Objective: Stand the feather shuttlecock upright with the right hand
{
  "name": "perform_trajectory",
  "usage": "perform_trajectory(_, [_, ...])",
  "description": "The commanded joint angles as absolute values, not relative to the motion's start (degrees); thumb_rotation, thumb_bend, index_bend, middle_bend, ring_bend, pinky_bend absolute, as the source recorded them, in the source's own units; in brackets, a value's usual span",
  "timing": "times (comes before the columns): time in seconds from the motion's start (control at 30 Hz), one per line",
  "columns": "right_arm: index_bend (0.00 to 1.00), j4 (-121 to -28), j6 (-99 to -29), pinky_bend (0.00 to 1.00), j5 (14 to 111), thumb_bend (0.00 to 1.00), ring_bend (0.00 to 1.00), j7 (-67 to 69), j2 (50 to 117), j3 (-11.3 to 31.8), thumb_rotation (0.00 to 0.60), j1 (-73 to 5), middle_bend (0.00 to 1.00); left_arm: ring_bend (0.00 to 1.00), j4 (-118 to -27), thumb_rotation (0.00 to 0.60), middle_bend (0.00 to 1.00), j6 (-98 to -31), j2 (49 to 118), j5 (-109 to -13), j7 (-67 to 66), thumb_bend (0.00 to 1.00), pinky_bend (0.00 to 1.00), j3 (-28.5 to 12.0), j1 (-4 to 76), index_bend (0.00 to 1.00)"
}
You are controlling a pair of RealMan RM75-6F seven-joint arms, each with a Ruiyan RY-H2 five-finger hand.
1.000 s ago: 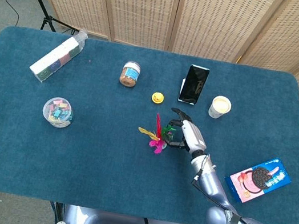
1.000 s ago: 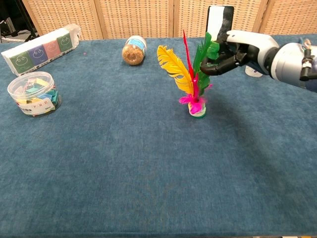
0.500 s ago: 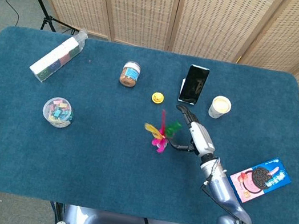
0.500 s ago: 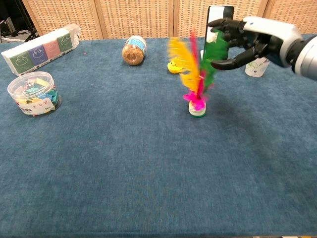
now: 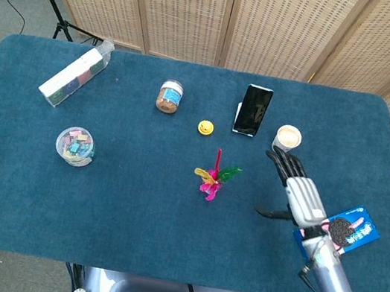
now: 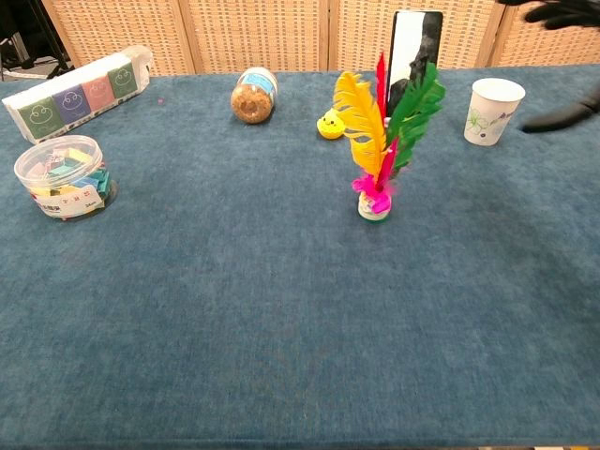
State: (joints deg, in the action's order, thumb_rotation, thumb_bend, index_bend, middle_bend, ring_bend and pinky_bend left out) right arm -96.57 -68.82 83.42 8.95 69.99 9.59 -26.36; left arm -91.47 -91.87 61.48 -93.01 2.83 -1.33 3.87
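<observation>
Shuttlecock up, job looks done.
Right hand w/ fingers spread, empty, shuttlecock well apart to their left; next: just retreat.

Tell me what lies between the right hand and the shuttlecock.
Nothing: in the head view only bare blue tablecloth separates the open right hand from the upright shuttlecock.

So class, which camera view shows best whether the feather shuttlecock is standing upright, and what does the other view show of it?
The chest view: it shows the feather shuttlecock side-on, base on the table, feathers pointing up, nothing touching it. The head view looks down on the shuttlecock, so it appears only as a small splay of coloured feathers, well clear of the right hand.
</observation>
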Motion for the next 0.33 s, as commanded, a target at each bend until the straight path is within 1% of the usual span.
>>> perform_trajectory(0.03, [0.00, -91.49, -79.16, 0.00, 90.46, 0.00, 0.00, 0.30, 69.65, 3.19, 0.600, -18.61, 0.00, 0.00, -91.40, 0.600, 0.00, -91.89, 61.46, -92.99, 2.89, 0.00, 0.00, -1.30, 3.80, 0.00])
perform_trajectory(0.17, [0.00, -87.02, -84.94, 0.00, 91.44, 0.00, 0.00, -3.55, 71.66, 0.94, 0.600, -13.84, 0.00, 0.00, -91.32, 0.600, 0.00, -90.63, 61.61, -91.89, 2.11, 0.00, 0.00, -1.36, 4.03, 0.00])
perform_trajectory(0.33, [0.00, -83.00, -88.49, 0.00, 91.92, 0.00, 0.00, -4.12, 73.56, 0.43, 0.600, -11.10, 0.00, 0.00, -91.67, 0.600, 0.00, -89.11, 61.51, -91.00, 2.01, 0.00, 0.00, -1.30, 4.42, 0.00])
